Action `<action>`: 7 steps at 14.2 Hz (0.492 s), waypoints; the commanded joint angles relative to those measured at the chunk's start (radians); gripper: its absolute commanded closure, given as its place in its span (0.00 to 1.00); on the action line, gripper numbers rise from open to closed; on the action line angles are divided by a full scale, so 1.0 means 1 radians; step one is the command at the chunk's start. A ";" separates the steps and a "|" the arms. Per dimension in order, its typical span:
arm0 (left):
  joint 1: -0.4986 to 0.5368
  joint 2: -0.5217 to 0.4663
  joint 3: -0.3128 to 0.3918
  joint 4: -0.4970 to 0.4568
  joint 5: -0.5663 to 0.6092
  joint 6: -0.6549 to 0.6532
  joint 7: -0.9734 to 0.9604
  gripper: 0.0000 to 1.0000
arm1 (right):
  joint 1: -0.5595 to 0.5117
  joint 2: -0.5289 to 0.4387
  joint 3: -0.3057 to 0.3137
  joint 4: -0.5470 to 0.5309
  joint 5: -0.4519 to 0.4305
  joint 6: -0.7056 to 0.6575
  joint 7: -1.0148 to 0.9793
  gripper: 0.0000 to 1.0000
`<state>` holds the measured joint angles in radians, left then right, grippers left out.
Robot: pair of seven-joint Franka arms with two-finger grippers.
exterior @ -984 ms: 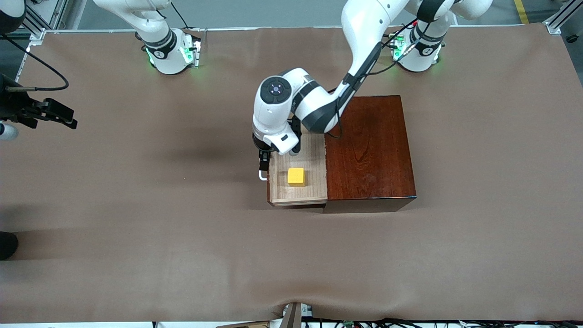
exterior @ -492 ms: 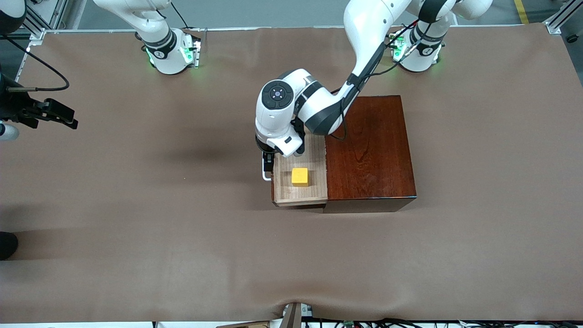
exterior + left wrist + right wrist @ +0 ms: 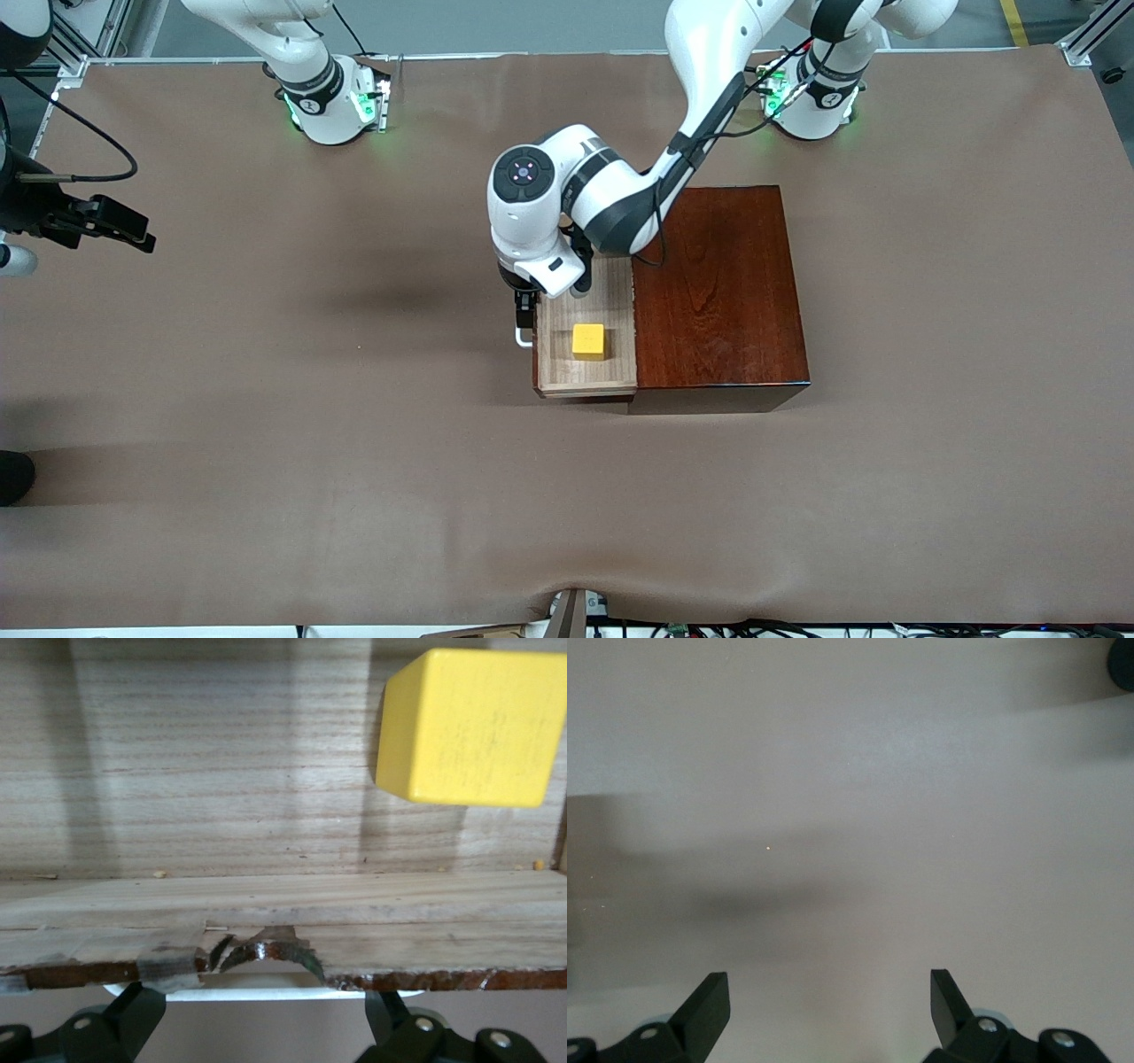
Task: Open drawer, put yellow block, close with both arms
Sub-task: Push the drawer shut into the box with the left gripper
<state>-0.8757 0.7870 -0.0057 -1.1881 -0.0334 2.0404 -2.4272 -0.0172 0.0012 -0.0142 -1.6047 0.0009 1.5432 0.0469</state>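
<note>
In the middle of the front view the glossy dark wooden box (image 3: 718,283) sits on the brown-covered table (image 3: 266,461). Its drawer (image 3: 616,354) stands part-way out, toward the right arm's end of the table, with the pale wood floor showing.

The yellow block (image 3: 588,341) lies inside the drawer on that floor, in the half nearer the front camera, upright and flat on one face. It is close to the drawer's front wall but clear of it. In the left wrist view the block (image 3: 469,726) rests on the grained floor of the drawer (image 3: 221,797), with the scuffed, taped front wall between it and the gripper.

The left arm comes down from its base at the top of the front view and bends over the box. The left gripper (image 3: 524,312) is low at the drawer's front, right at the white handle (image 3: 523,337). Its claw is spread wide — one finger (image 3: 133,1019) stands near each end of the handle (image 3: 266,994), so the bar runs between them and is not clamped. Whether the fingers touch it cannot be told.

The right arm waits. The right gripper (image 3: 133,235) hangs at the edge of the front view, level with the box's upper end and well apart from it — over bare table cover. The right wrist view shows this claw (image 3: 828,979) wide open too, holding nothing.
</note>
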 commanded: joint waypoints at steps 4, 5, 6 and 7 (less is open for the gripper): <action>-0.005 -0.052 0.049 -0.042 0.122 -0.146 0.011 0.00 | -0.020 -0.018 0.013 -0.017 0.019 0.009 0.014 0.00; -0.005 -0.052 0.058 -0.041 0.124 -0.161 0.011 0.00 | -0.020 -0.018 0.013 -0.017 0.021 0.008 0.014 0.00; -0.008 -0.054 0.067 -0.041 0.130 -0.172 0.011 0.00 | -0.020 -0.018 0.014 -0.017 0.019 0.006 0.014 0.00; -0.014 -0.054 0.070 -0.042 0.142 -0.192 0.011 0.00 | -0.020 -0.018 0.013 -0.017 0.019 0.006 0.014 0.00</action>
<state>-0.8819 0.7675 0.0300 -1.1864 0.0427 1.9011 -2.4371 -0.0172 0.0012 -0.0142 -1.6062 0.0012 1.5462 0.0499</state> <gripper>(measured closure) 0.000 0.000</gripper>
